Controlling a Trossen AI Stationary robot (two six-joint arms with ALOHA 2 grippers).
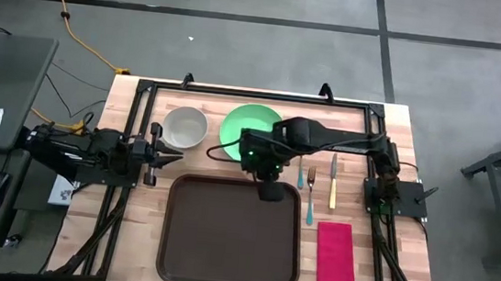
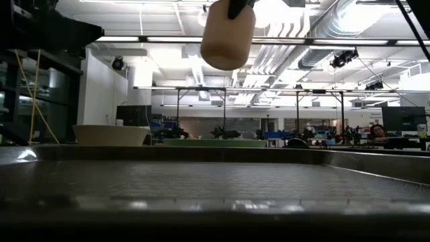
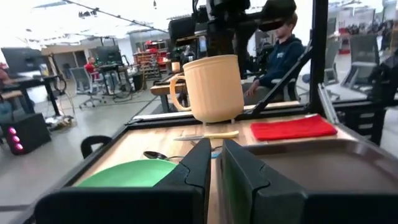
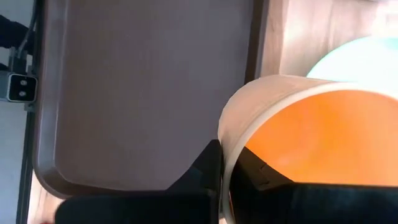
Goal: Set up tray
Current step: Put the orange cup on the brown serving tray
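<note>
The tray [image 1: 230, 235] lies in the lower middle of the overhead frame, dark brown with nothing on it. The right gripper [image 4: 225, 180] hangs above the tray's upper edge, its fingers clamped on the rim of a cream mug [image 3: 211, 87] — one finger inside the wall, one outside. In the table-level view the mug [image 2: 228, 33] hangs at the top centre, clear of the tray surface. The left gripper [image 1: 173, 157] rests at the left of the overhead frame, just below a white bowl [image 1: 184, 127], its fingers a narrow gap apart and holding nothing. A green plate [image 1: 245, 122] sits right of the bowl. Further right lie a fork [image 1: 311, 194] and knife [image 1: 333, 184] — below them, a red napkin [image 1: 335, 258].
</note>
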